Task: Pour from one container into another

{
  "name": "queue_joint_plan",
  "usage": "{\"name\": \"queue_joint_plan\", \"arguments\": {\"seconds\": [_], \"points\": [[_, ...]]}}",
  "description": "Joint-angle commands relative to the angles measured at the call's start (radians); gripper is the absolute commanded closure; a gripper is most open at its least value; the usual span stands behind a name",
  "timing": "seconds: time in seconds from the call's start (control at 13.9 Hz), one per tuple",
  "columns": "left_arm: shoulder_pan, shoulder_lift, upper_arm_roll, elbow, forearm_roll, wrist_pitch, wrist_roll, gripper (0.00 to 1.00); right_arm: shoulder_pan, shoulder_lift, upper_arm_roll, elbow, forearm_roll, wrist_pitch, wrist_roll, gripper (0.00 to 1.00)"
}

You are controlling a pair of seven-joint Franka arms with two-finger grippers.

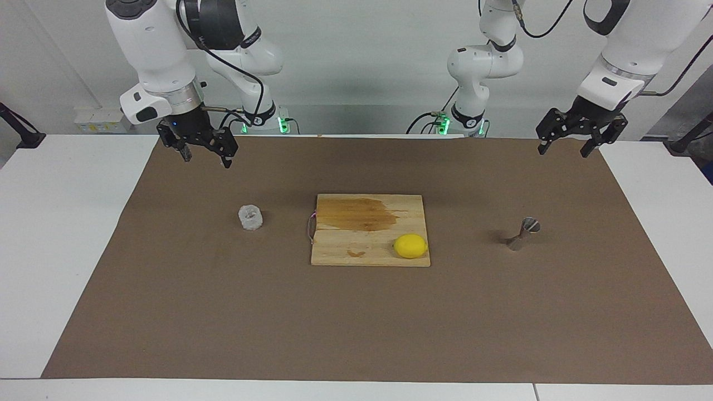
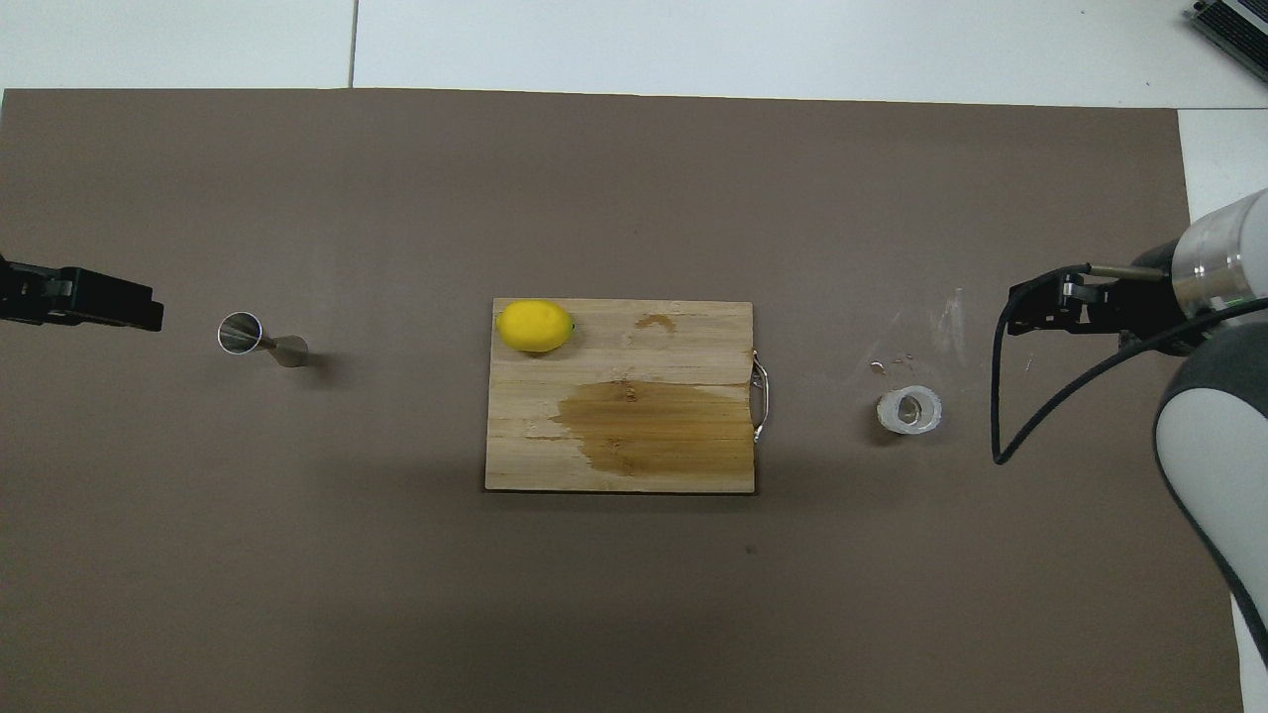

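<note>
The knobbly whitish glass cup (image 1: 250, 218) stands upright on the brown mat toward the right arm's end; it also shows in the overhead view (image 2: 909, 410). The steel hourglass jigger (image 1: 522, 234) stands on the mat toward the left arm's end, and shows in the overhead view (image 2: 260, 340). My right gripper (image 1: 205, 157) hangs open and empty in the air over the mat's edge, apart from the cup. My left gripper (image 1: 562, 149) hangs open and empty over the mat's edge, apart from the jigger.
A wooden cutting board (image 1: 334, 250) with a dark wet stain lies mid-table between cup and jigger. A yellow lemon (image 1: 410, 246) sits on its corner farther from the robots, toward the jigger. The brown mat (image 1: 356, 323) covers most of the white table.
</note>
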Motion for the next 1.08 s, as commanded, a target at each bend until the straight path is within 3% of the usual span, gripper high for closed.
{"name": "queue_joint_plan", "arguments": {"seconds": [0.0,0.65,1.01], "points": [[-0.010,0.020,0.002,0.023,-0.015,-0.011,0.010,0.00,-0.013,-0.011,0.004,-0.011,0.018,0.005,-0.027,0.00],[0.020,0.078,0.005,0.026,-0.028,-0.013,-0.053,0.00,-0.013,-0.011,0.004,-0.011,0.018,0.005,-0.027,0.00],[0.128,0.146,0.004,0.025,-0.172,-0.028,-0.257,0.00,-0.014,-0.011,0.004,-0.011,0.018,0.005,-0.027,0.00]]}}
